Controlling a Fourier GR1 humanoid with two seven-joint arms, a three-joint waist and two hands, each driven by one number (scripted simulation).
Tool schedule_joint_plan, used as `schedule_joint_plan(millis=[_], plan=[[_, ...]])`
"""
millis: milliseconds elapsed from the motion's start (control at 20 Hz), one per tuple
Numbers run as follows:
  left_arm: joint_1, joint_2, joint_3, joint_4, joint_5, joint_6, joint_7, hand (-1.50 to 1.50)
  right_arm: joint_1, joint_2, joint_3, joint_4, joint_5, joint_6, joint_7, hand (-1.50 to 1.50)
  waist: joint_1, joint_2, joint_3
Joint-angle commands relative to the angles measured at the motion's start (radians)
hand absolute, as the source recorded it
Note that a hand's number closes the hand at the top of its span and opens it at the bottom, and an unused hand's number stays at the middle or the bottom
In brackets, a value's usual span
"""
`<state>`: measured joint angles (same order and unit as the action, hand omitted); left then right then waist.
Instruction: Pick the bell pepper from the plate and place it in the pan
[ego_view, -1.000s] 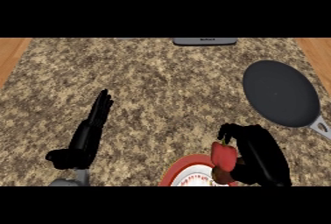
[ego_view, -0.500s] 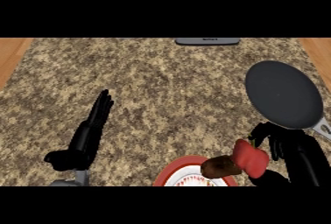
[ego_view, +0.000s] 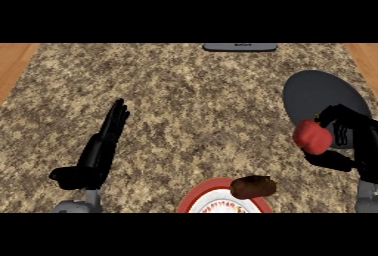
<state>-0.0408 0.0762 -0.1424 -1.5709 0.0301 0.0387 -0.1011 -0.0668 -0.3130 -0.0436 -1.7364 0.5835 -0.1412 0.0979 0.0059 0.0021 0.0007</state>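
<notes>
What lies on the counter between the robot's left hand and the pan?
In the head view, only bare speckled counter lies between the left hand and the pan; the plate sits lower, off that stretch.

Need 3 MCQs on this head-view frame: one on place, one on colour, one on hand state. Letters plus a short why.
1. Where is the bell pepper?
A. On the plate
B. In the right hand, at the pan's near edge
C. On the counter by the left hand

2. What colour is the plate's rim?
A. Red
B. Blue
C. Green

3. What is the left hand doing?
A. Holding the pepper
B. Gripping the pan
C. Resting open, fingers straight

Key:
1 B: the right hand curls round the red pepper over the near edge of the pan.
2 A: the plate shows a red rim, with a brown item on it.
3 C: the left hand holds nothing at the view's left.
</notes>
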Motion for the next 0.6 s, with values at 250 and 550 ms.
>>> schedule_joint_plan(millis=[250, 550], plan=[[0.048, -0.006, -0.025, -0.054, -0.001, -0.018, 0.012, 0.0, -0.24, -0.07, -0.191, 0.495, 0.058, -0.246, -0.28, 1.5, 0.016, 0.003, 0.001], [-0.026, -0.037, -0.03, 0.008, -0.034, 0.009, 0.006, 0.0, -0.479, -0.095, -0.318, 0.893, -0.079, -0.31, -0.484, 1.5, 0.019, 0.006, 0.001]])
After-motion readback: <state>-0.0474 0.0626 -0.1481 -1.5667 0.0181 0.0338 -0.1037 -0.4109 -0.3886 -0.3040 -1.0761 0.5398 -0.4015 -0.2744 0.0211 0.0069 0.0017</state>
